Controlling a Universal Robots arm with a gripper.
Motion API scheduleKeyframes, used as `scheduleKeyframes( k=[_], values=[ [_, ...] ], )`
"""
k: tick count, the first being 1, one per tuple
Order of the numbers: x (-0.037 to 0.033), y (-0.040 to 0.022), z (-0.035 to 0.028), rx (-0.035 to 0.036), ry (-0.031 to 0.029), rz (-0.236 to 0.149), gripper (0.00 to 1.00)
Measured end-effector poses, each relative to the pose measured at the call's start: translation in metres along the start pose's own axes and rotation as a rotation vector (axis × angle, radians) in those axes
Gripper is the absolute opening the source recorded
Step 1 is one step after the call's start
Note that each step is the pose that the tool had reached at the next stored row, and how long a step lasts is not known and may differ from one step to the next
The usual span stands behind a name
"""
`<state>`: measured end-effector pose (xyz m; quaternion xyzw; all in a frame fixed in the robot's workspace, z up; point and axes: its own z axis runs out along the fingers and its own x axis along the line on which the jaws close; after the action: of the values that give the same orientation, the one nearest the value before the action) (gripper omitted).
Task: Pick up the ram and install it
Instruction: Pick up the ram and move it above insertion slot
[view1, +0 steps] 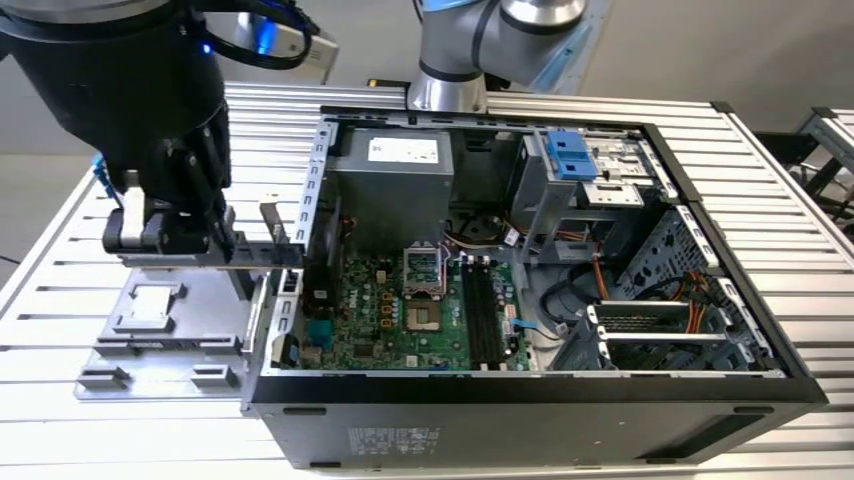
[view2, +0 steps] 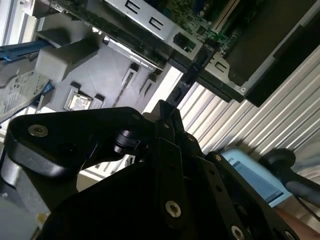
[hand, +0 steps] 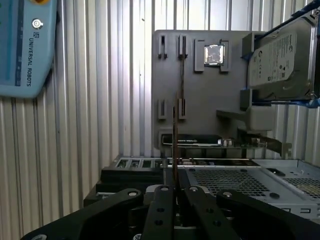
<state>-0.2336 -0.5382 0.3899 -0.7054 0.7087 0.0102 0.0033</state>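
The ram (hand: 175, 132) is clamped edge-on between the closed fingers of the tool (hand: 175, 189) and projects straight out from the fingertips as a thin dark strip. It is held above the grey holder tray (view1: 147, 335), outside the computer case (view1: 534, 395), just beside the case wall on the exterior view's left. The far end of the ram appears to stand free of that wall, though the exterior view does not settle this.

Step in hand: carrying the gripped ram. Recommended practice:
- Keep the grip firm and centred. The board is thin and is likely to flex or slip if twisted.
- Keep its long edge level and aligned with the long black slots (view1: 483, 310) on the motherboard (view1: 387, 315).

Edges to respect: the rim of the case wall, and the hard drive (hand: 280, 55) standing at the tray's side. Open room lies above the motherboard. Cables and the drive cage crowd the far side of the slots.
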Motion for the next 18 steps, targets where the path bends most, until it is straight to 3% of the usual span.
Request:
scheduleKeyframes(
  k=[18],
  values=[
    [-0.0004, -0.0803, -0.0008, 0.0, 0.0001, 0.0, 0.0]
  ],
)
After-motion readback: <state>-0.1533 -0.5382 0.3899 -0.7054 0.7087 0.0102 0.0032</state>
